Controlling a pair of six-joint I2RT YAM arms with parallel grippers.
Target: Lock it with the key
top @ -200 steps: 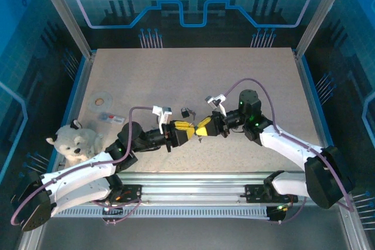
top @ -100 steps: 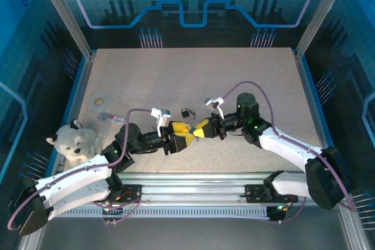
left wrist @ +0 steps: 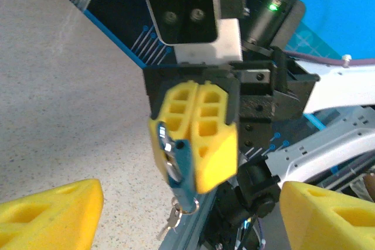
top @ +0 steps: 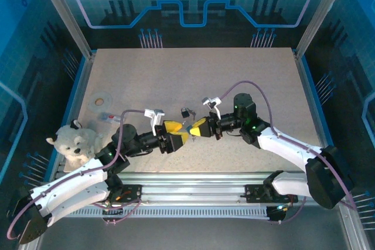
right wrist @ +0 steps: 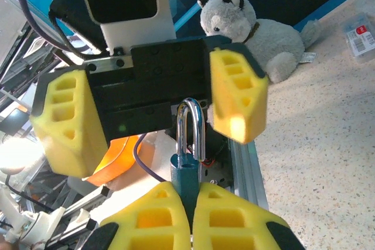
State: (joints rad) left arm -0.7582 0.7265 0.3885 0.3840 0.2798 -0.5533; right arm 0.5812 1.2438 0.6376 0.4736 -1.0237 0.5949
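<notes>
Padlock (right wrist: pixel 186 175) clamped in right hand (top: pixel 198 128), keys (left wrist: pixel 173 218) dangling; left hand (top: pixel 177 132) spread wide, empty, facing it. Plush dog (top: pixel 75 144), tape roll (top: pixel 101 99), packet (top: pixel 109 117) well off left.

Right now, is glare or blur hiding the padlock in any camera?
No. Right wrist: padlock sharp, shackle glinting, lower-left background blown out. Left wrist: padlock slightly blurred in the shut right claw; own yellow pads at bottom corners soft. Top external: even light, blue cast, padlock tiny.
</notes>
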